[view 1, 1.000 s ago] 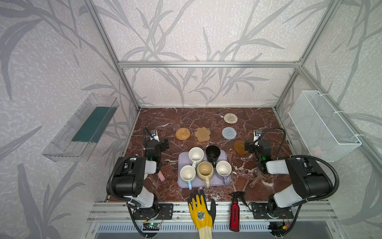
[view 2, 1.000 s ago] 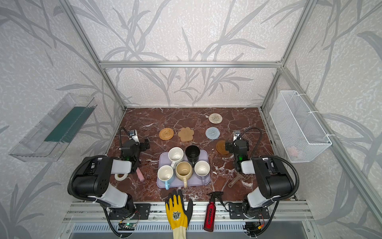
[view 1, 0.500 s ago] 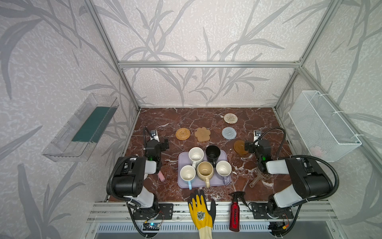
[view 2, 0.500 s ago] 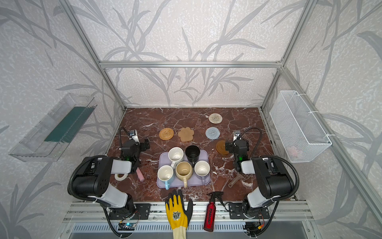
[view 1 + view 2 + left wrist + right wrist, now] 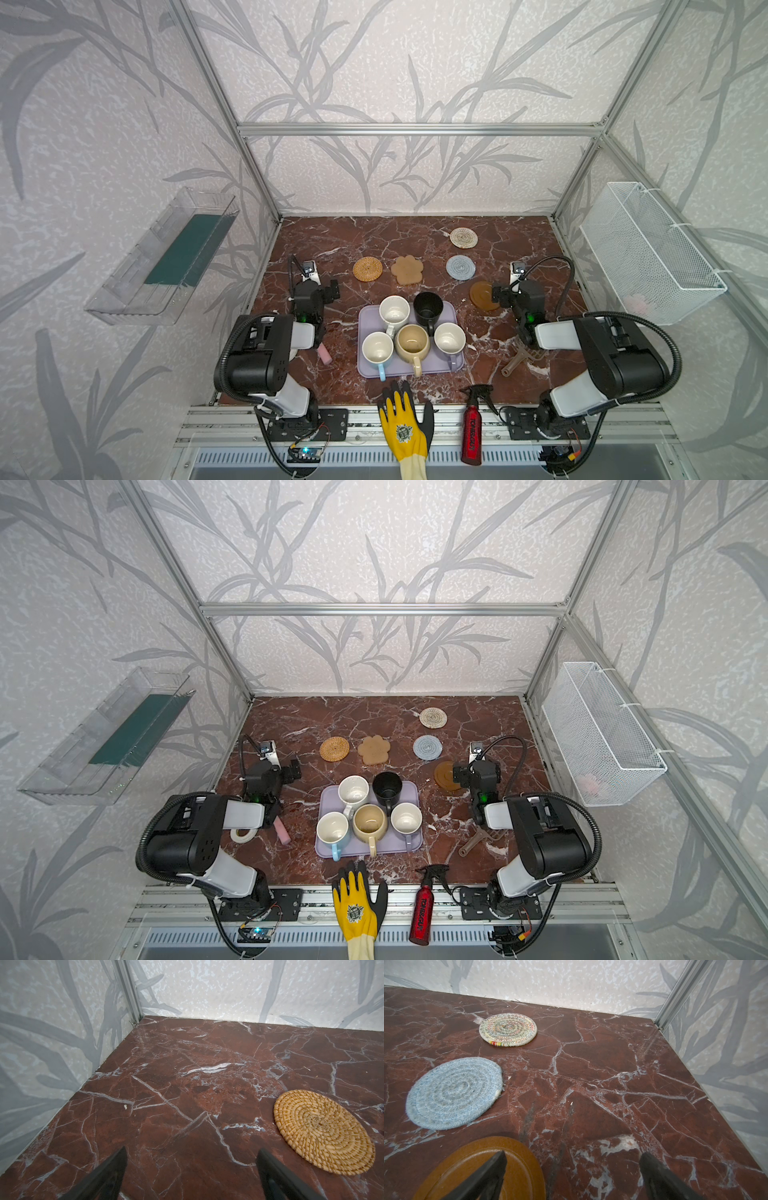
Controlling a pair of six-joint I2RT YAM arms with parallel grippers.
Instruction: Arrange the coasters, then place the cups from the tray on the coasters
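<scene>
Left pincer [image 5: 192, 1149]: jaws wide open, empty, over bare tabletop [image 5: 187, 1084]. Orange woven coaster [image 5: 324, 1132] lies ahead-right of it, not touching. My right pincer [image 5: 573, 1153]: wide open, empty. Its inner finger overlaps the amber disc coaster [image 5: 525, 1172]; contact unclear. Grey-blue coaster [image 5: 454, 1093] is ahead-left of it, cream spiral coaster [image 5: 508, 1029] farther ahead. Paw coaster [image 5: 407, 269] sits between both pincers, slightly ahead. Tray [image 5: 434, 365] behind them, holding all five cups [image 5: 412, 343].
</scene>
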